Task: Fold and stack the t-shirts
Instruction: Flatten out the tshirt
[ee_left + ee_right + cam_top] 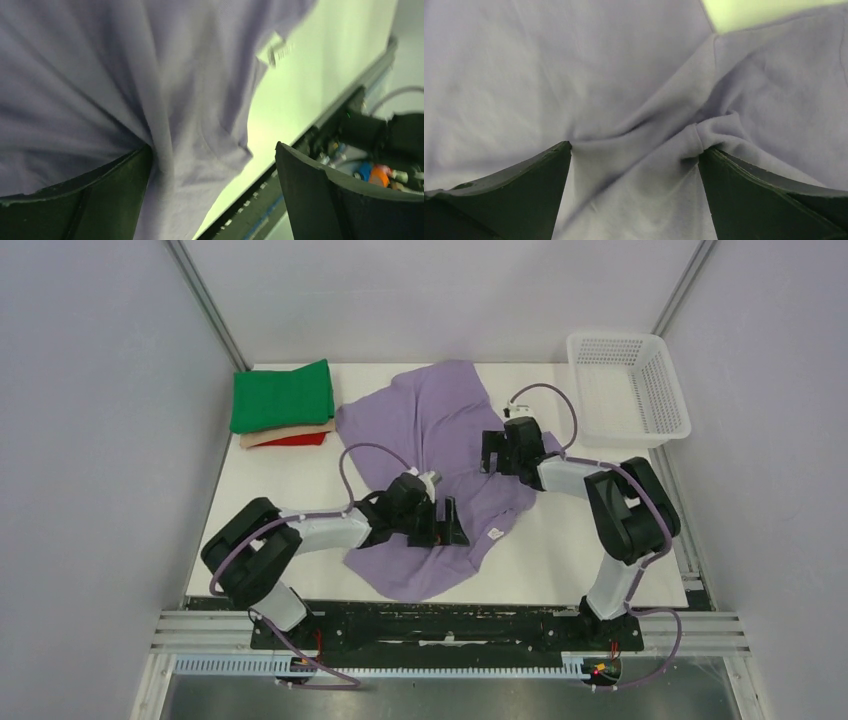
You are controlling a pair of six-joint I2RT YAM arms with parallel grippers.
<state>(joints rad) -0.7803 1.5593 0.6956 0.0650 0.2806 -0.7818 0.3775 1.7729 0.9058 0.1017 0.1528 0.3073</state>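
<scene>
Since the lavender tee (430,410) is light, limp & crumpled, w/ both jaws wide over it, I'd pinch at hem or shoulder seams, not mid-body.

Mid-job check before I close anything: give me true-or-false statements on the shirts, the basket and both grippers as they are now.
1. The purple shirt lies unfolded on the table. True.
2. The left gripper is shut on the purple shirt. False: its jaws stand open over the cloth.
3. The green shirt tops the folded stack. True.
4. The basket stands at the table's far left. False: it stands at the far right.
5. The right gripper is open above the purple shirt. True.
</scene>
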